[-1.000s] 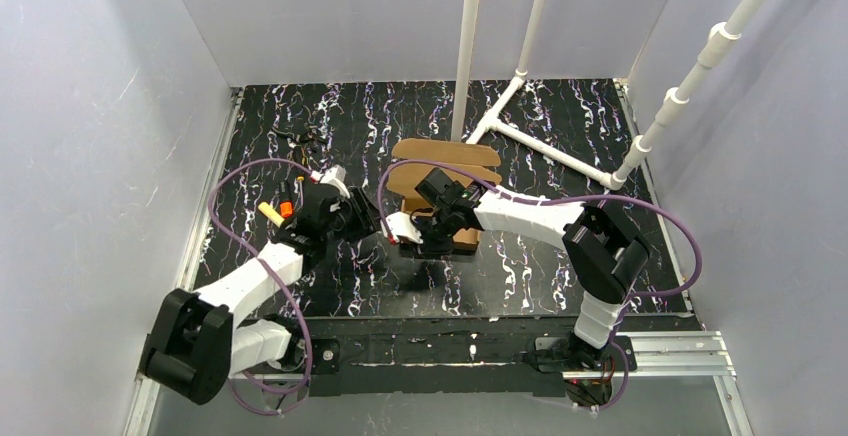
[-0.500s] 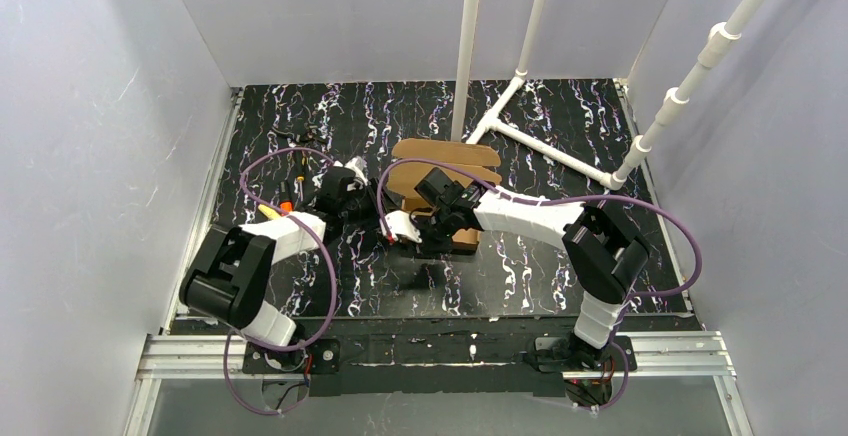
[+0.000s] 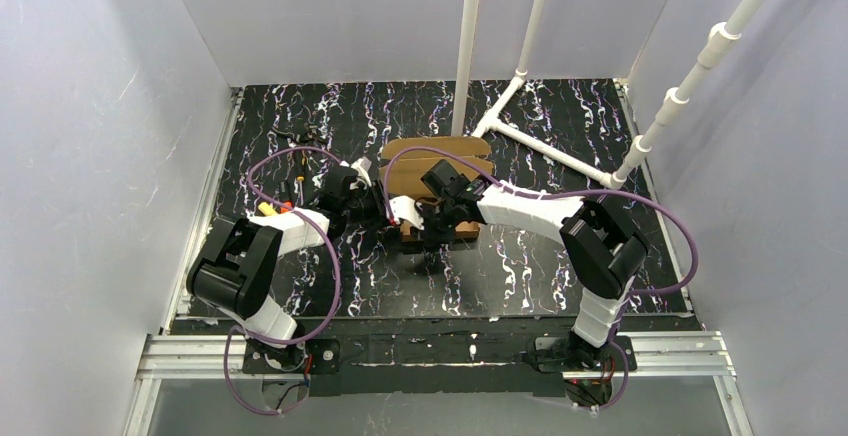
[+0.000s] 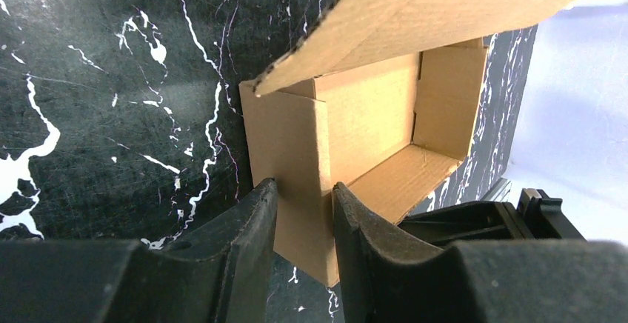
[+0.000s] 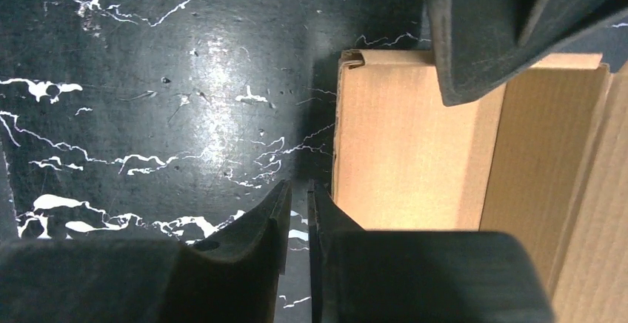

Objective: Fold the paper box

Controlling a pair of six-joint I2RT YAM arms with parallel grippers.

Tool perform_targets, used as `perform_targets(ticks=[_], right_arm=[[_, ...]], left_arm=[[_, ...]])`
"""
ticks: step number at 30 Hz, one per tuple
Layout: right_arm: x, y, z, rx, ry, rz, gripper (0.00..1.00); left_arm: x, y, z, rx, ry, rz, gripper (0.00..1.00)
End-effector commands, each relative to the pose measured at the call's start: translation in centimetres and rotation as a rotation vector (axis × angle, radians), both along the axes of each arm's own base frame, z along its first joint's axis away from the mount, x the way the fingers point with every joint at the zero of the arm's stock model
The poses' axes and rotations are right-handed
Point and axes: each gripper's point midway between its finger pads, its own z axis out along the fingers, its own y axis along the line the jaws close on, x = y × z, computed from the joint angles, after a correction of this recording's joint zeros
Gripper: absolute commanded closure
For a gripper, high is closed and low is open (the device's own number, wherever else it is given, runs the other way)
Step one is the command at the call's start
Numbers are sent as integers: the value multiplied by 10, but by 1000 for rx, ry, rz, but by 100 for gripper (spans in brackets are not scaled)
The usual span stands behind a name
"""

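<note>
The paper box point(image 3: 440, 151) is brown cardboard, partly folded, standing mid-table between both arms. In the left wrist view it is an open tray point(image 4: 370, 115) with a lid flap point(image 4: 444, 4) raised over it. My left gripper point(image 4: 304, 190) straddles the near corner wall, one finger on each face, still part open. My right gripper point(image 5: 298, 188) is low on the table just outside the box's wall point(image 5: 400, 145). Only a thin slit shows between its jaws, with nothing in it. From above, the left gripper point(image 3: 393, 211) and right gripper point(image 3: 430, 231) meet at the box's front left.
A white pipe frame point(image 3: 467, 46) rises behind the box, with a bar point(image 3: 550, 151) running along the table to the right. Small orange and yellow items point(image 3: 280, 206) lie by the left arm. Purple cables loop over both arms. Grey walls enclose the table.
My left arm swung in to the box and its jaws narrowed around the corner wall. The right jaws narrowed too. The box's lid flap shifted back.
</note>
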Motion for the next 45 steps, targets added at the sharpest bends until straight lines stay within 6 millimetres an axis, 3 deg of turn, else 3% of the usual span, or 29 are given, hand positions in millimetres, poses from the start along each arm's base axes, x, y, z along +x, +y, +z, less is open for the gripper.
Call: perform_targets(ticks=[1,6,11,14,17,20,24,31,35,40,45], right_arm=[[17,10,4,23,-43,-64,77],[21,10,5,30,-55,-84,76],[37,10,7,37,-101,-177,81],[28,10,4,37,-66,-147,81],[7,9,11,45,-1,-43,72],[-11,2,28,76,35,58,64],[-28,-14,58,157,88,149,56],[-32,-47,90,327,146,128,41],[-27,-57,99,407,158,85,37],[-10,-60,101,410,109,5,35],[-1,-64,99,408,80,-39,34]], left_arm=[[-1,-3,4,-15,-1,-29,69],[-5,-2,4,-15,-1,-29,69],[-8,-3,3,-24,11,-36,72],[-10,-1,4,-22,9,-33,72],[-8,5,9,1,-21,-5,72],[-5,13,24,33,-62,17,64],[-7,23,53,78,-138,6,43],[0,97,84,328,-196,133,16],[25,146,97,333,-179,242,15],[61,209,87,477,-118,315,18],[91,244,73,547,-38,331,24]])
